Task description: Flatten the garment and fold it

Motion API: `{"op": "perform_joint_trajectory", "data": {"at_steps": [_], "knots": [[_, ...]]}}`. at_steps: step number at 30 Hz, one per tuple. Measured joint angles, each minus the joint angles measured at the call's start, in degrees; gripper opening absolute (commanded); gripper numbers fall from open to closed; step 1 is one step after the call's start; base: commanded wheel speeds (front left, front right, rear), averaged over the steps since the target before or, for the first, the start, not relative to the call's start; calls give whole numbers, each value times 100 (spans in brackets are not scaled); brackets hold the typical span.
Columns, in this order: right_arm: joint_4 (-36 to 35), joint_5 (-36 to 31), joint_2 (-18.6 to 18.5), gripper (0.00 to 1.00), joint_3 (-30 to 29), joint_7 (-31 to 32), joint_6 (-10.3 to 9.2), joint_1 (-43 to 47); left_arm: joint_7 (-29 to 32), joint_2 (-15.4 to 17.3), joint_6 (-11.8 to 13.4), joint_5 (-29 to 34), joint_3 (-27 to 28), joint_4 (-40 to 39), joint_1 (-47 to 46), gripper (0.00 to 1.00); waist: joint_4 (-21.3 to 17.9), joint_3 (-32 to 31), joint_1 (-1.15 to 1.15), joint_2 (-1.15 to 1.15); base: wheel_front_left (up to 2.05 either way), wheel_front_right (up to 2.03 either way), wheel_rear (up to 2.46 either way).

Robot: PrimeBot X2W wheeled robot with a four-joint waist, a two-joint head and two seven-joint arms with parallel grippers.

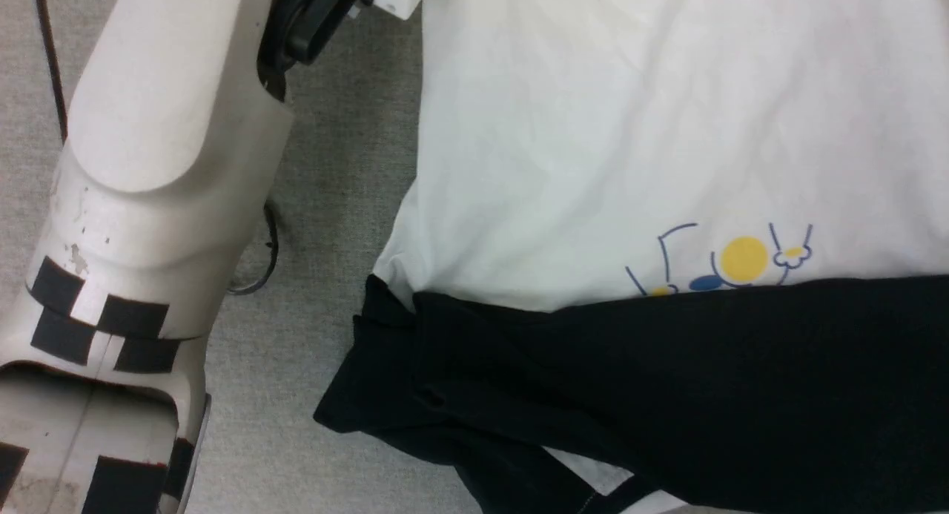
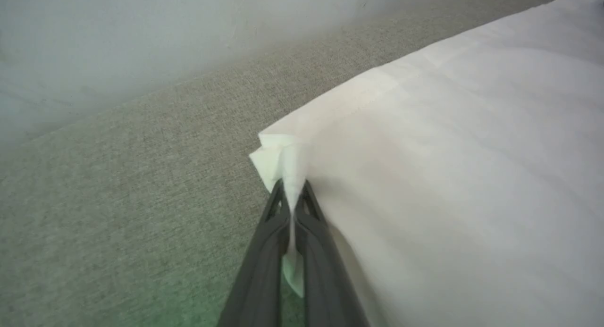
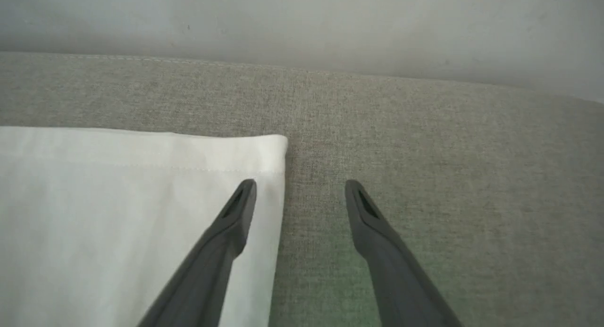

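The shirt point(image 1: 593, 128) lies spread on the grey fabric surface point(image 1: 348, 128); it looks light, soft and limp. Its hem corners suit gripping: the left gripper point(image 2: 293, 189) pinches one, and the right gripper point(image 3: 299, 185) gapes wide over the other.

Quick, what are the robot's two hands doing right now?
Left gripper: closed, pinching a corner of the garment.
Right gripper: open, holding nothing.
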Motion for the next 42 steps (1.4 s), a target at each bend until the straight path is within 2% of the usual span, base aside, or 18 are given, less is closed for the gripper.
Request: {"op": "perform_joint_trajectory", "data": {"at_steps": [6,7,8,9,10,17,31,37,42], "knots": [[201,-36,86,100,-73,-144,0,-121,-93,-75,-9,-2,-33,18,-145,0,171,177,-1,0,0,0,0],[236,-35,86,96,-70,-149,-1,-138,-125,-85,-16,-3,-35,33,-159,0,192,188,-1,0,0,0,0],[252,-35,81,49,-68,-151,-1,-147,-138,-91,-45,-4,-37,46,-166,0,211,192,-1,0,0,0,0],[266,-38,80,13,-86,-152,-1,-155,-148,-92,-49,-9,-42,63,-175,0,226,190,-1,0,0,0,0],[283,-55,88,0,-101,-159,-1,-163,-156,-90,-49,-12,-43,77,-179,0,234,182,-1,0,0,0,0],[341,-111,131,0,-47,-383,0,-93,-405,31,-51,-34,0,208,-172,0,226,-2,0,0,0,0,0],[203,420,-218,0,11,-1090,9,229,-1981,238,103,-68,437,321,6,0,77,-958,-1,0,0,0,0],[152,681,-289,0,64,-1321,9,760,-2170,367,-60,-114,313,294,575,0,40,-1482,-2,0,0,0,0],[-312,1218,-307,0,293,-1411,8,1604,-2393,649,-145,-160,152,-316,1469,0,17,-1938,-2,0,0,0,0]]}}
